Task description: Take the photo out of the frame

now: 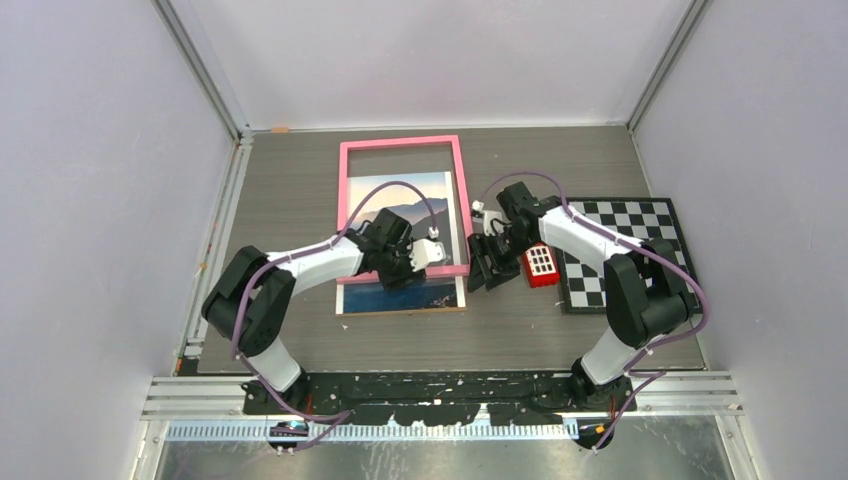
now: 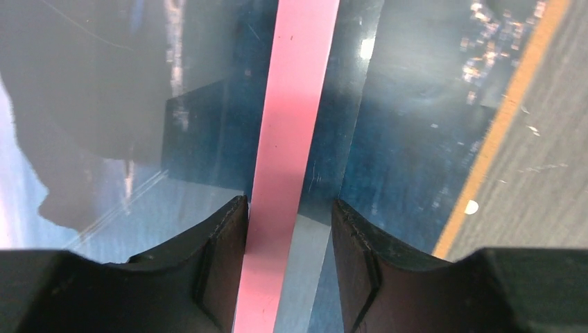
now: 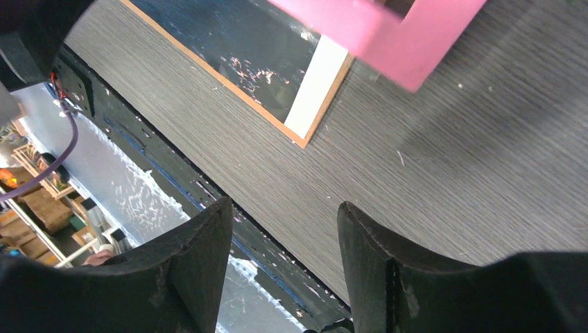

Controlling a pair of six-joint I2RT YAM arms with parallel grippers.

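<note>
Grey wood-grain bench (image 1: pixel 290 180); left gripper (image 2: pixel 288 220) sat over the near rail of the thin pink rectangular frame (image 1: pixel 400 142), fingers (image 2: pixel 222 250) released and parted astride that rail, one touching it, the other just clear; large seacoast photo (image 1: pixel 375 195) lay flat on a brown-edged board (image 2: pixel 496 132), far part within the frame opening, near part jutting past the rail; right gripper (image 3: pixel 284 215) beside the frame's near right corner, fingers (image 3: pixel 201 257) spread, empty; small red block (image 1: pixel 541 265) next; black-and-white checkerboard (image 1: pixel 640 225) farthest right.
</note>
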